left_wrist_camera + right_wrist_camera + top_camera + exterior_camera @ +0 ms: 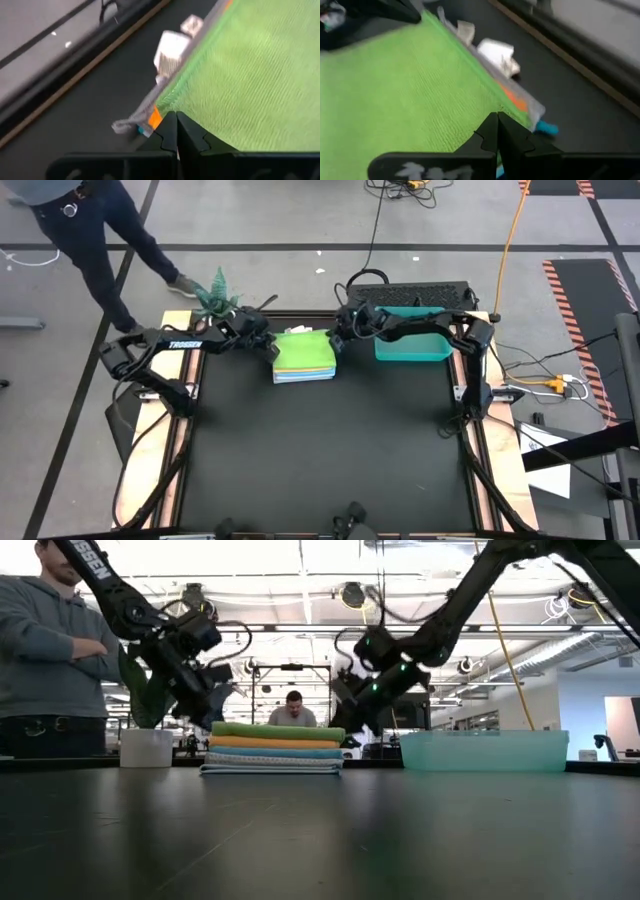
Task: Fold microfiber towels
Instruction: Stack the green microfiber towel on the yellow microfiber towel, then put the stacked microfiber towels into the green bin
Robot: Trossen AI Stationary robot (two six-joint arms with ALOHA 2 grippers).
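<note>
A stack of folded microfiber towels [305, 358] lies at the far middle of the table. The lime green one [278, 731] is on top, with orange [275, 742], blue [275, 753] and white-grey [270, 767] below it. White tags [170, 50] stick out at the stack's far edge. My left gripper [176, 120] is shut at the green towel's far-left corner. My right gripper [498, 120] is shut at its far-right corner. Both slant down toward the stack from the table's two sides. My left gripper has its shut fingertips [170, 125] right at the green towel's far-left corner [167, 102], slanting down from the left; I cannot tell whether they touch it. My right gripper has its shut fingertips [492, 127] at the far-right corner [492, 107], slanting down from the right; whether they touch I cannot tell.
A teal plastic tray [410, 346] stands just right of the stack at the far edge. A potted plant [215, 295] in a white pot [146, 748] sits at the far left corner. A person [90, 230] stands beyond the table's far left.
</note>
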